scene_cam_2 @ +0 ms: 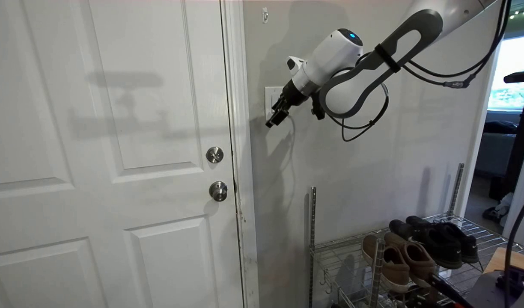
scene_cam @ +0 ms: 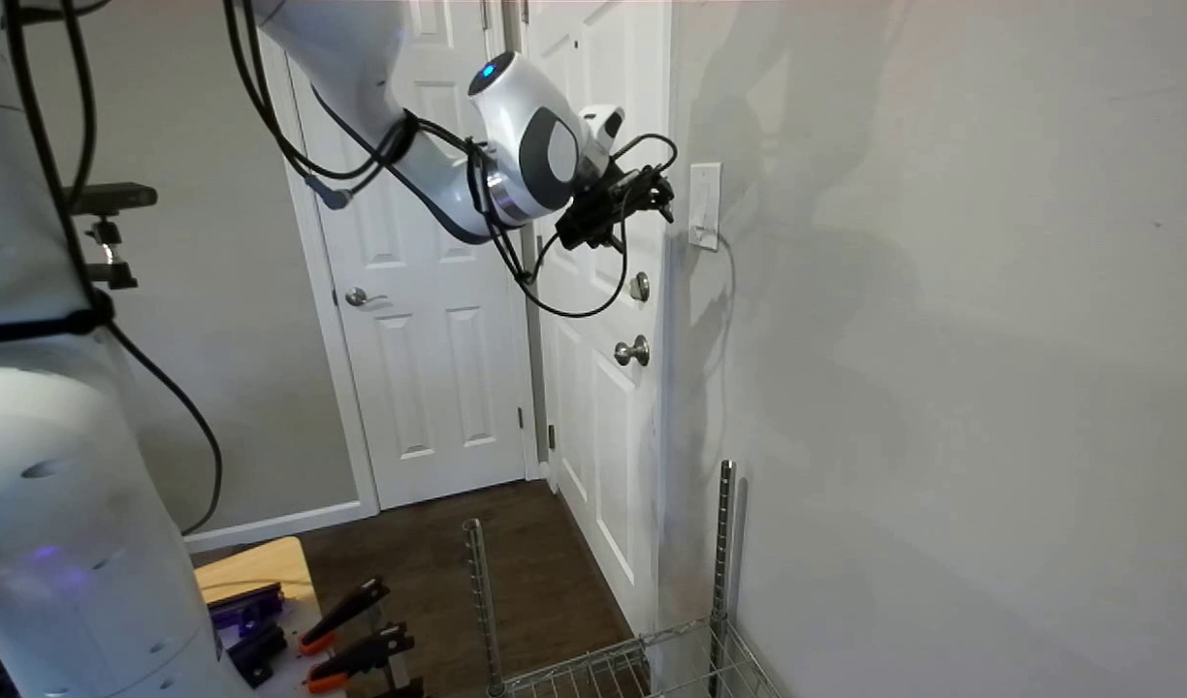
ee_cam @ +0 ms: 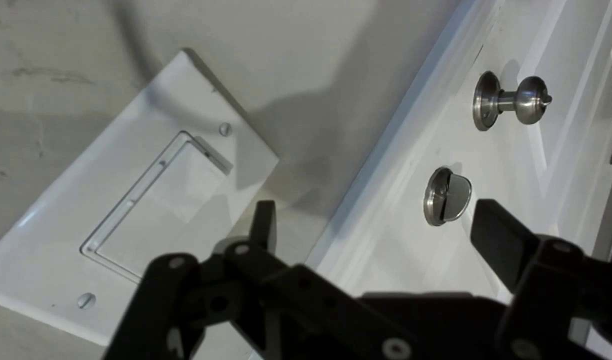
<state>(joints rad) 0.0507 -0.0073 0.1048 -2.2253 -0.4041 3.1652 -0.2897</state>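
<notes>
Hovering near the wall (ee_cam: 316,50), your gripper (ee_cam: 378,222) has its fingers (ee_cam: 503,245) spread wide — nothing between them. Nearest is the rocker switch (ee_cam: 171,205), set in its white plate (ee_cam: 108,170) beside the door trim (scene_cam_2: 236,107); no contact visible. Probably handles as rigid, smooth plastic, fixed to the wall: light to push, could crack if rammed. You get no edge to pinch — best contact is a fingertip flat on one end of the rocker. Beyond, in the wrist view, metal thumb-turn (ee_cam: 453,197) and doorknob (ee_cam: 531,100) stick out from the door (scene_cam_2: 99,162).

No legible txt or nos.
</notes>
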